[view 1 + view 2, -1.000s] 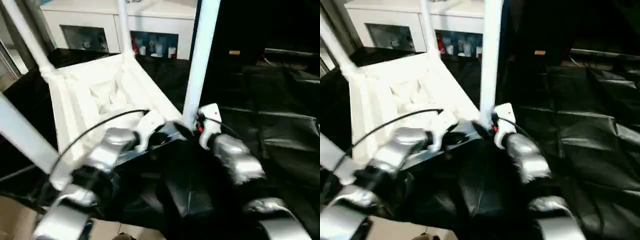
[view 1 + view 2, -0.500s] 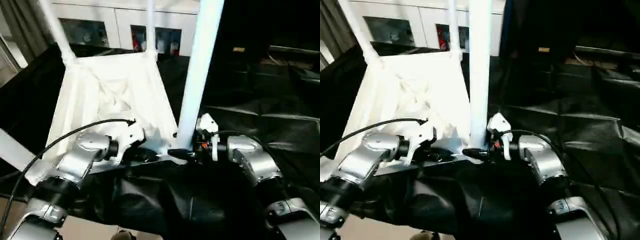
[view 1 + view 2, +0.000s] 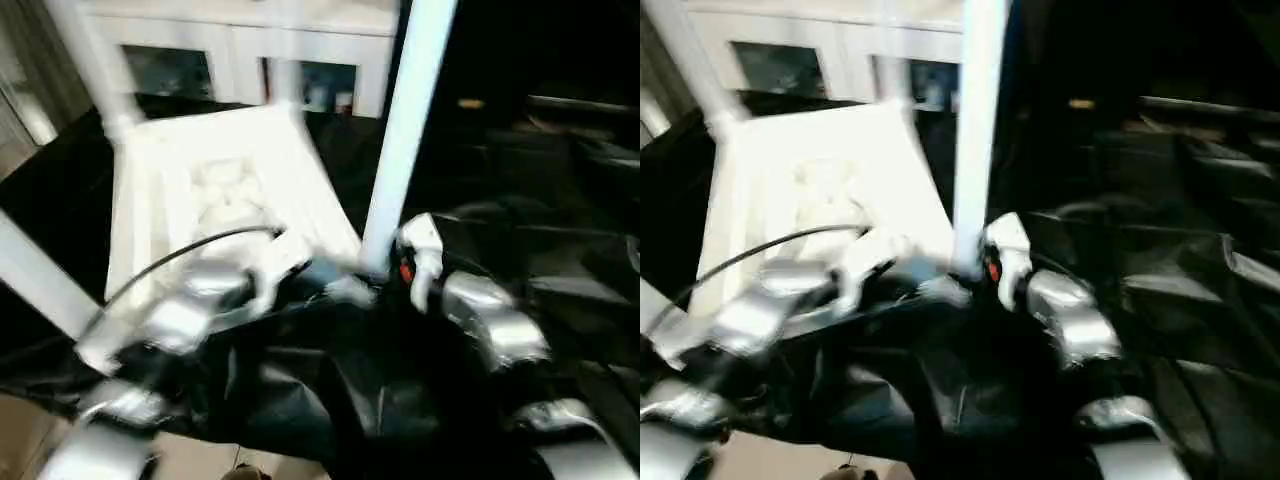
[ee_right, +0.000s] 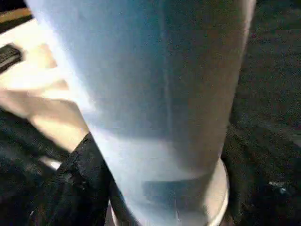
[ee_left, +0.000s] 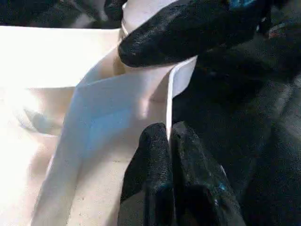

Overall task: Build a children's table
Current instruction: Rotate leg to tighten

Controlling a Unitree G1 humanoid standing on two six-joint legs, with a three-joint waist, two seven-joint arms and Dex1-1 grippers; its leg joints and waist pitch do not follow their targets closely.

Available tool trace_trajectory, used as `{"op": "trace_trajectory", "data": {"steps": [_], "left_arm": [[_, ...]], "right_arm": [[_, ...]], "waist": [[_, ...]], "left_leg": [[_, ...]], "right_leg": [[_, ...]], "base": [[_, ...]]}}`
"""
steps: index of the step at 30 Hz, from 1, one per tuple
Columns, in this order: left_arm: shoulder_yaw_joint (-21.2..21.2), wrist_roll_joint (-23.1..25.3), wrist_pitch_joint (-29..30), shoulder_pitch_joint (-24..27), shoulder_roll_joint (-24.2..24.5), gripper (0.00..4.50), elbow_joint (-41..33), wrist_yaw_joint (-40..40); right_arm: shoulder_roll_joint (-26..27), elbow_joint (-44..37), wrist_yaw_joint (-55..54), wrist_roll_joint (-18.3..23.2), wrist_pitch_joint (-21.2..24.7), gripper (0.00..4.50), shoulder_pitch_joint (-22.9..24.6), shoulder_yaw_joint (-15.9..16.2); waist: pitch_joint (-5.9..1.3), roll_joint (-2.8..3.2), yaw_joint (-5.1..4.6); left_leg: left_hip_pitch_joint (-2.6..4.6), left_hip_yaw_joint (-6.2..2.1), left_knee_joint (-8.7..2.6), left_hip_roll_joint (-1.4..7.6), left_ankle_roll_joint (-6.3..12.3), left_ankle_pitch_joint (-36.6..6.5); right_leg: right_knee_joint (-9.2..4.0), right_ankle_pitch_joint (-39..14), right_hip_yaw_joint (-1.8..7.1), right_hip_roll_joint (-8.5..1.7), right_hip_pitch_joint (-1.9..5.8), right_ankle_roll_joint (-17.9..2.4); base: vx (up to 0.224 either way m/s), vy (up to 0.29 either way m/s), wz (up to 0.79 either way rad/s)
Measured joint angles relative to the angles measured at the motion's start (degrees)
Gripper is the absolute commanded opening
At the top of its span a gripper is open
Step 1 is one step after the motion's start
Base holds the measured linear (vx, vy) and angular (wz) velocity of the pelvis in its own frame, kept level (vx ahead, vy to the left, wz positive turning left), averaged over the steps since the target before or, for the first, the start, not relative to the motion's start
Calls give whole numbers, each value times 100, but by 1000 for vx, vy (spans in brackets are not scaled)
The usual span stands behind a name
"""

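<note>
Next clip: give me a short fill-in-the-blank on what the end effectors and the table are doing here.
1. The white plastic table top lies upside down on a ____ cloth.
2. The left end effector pinches the top's thin ____.
3. The long white tube leg by the right end effector stands ____.

Missing words: black; rim; upright

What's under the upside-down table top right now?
The table top lies inverted on the black-draped work table, legs up. Only the black drape shows around it; whatever lies directly beneath is covered. The left tool pinches its near rim.
</note>
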Motion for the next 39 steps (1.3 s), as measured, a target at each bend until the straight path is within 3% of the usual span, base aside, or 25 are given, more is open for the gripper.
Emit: {"op": "trace_trajectory", "data": {"steps": [3,7,8,14,20,27,39], "left_arm": [[32,106,13,-271,-355,0,433,509],[67,141,13,-359,-495,0,600,677],[67,163,-13,-360,-496,0,604,672],[66,178,-91,-307,-335,0,529,458],[50,48,-249,-32,230,0,106,-414],[-61,-250,-346,318,834,0,-483,-1517],[-123,-275,-272,509,998,0,-769,-1952]], "right_arm": [[306,208,-978,-63,11,270,-160,-253],[414,371,-1315,-122,-93,270,-243,-307],[432,387,-1309,-122,-118,326,-244,-335],[405,380,-863,-119,-114,376,-240,-331],[-215,-25,872,-14,-91,376,-11,145],[-810,-359,2560,146,-27,376,42,589],[-913,-632,3005,209,33,282,230,762]], "waist": [[-7,15,8],[-18,30,19],[-18,29,22],[-16,16,2],[-12,-8,-11],[-14,-11,49],[-14,-13,139]], "left_leg": [[14,0,-8,-2,-1,0],[23,-1,-14,-2,-1,0],[22,-1,-16,-2,-1,0],[21,-4,-21,1,-1,0],[16,-4,-47,2,-3,-1],[-62,4,-43,7,17,6],[-69,-2,-2,7,1,-3]], "right_leg": [[-2,-5,1,0,13,8],[-2,-5,-1,0,27,8],[-3,-6,-4,0,27,9],[-3,-8,-9,0,25,13],[-6,-10,-12,3,12,12],[-4,-21,-39,4,-52,-4],[8,-10,-37,-1,-37,-14]], "base": [[0,0,0],[0,0,0],[0,0,0],[0,0,0],[0,0,0],[0,0,0],[0,0,0]]}}
